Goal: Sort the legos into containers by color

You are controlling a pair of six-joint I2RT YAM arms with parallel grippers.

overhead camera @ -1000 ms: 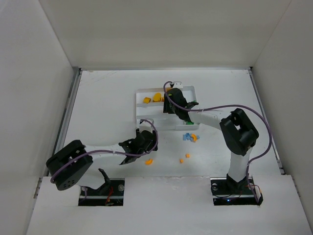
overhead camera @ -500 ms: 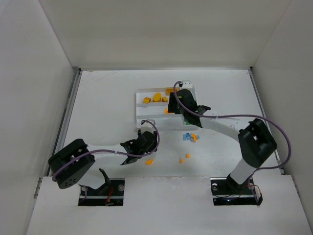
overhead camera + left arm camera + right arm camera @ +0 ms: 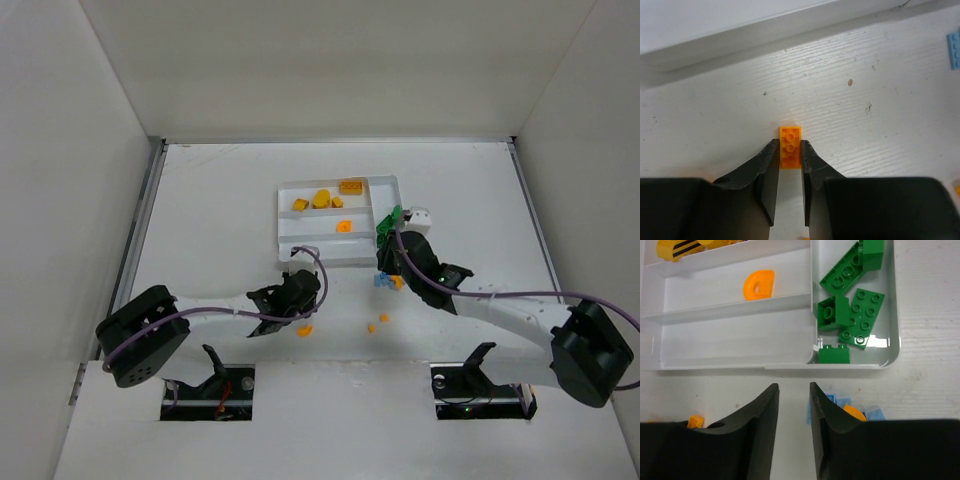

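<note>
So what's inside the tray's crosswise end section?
Only green bricks, five or six, piled loosely inside the tray. The topmost runs out of the right wrist view, and overlapping bricks hide whatever lies beneath them.

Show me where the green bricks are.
In the right wrist view, the green bricks lie in the narrow end compartment of the tray, beyond the right gripper.

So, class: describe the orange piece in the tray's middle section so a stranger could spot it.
Find the white tray; it has three long sections and a crosswise end one. In the middle long section lies one orange piece, alone. It is rounded on one side, unlike the green bricks at the end.
</note>
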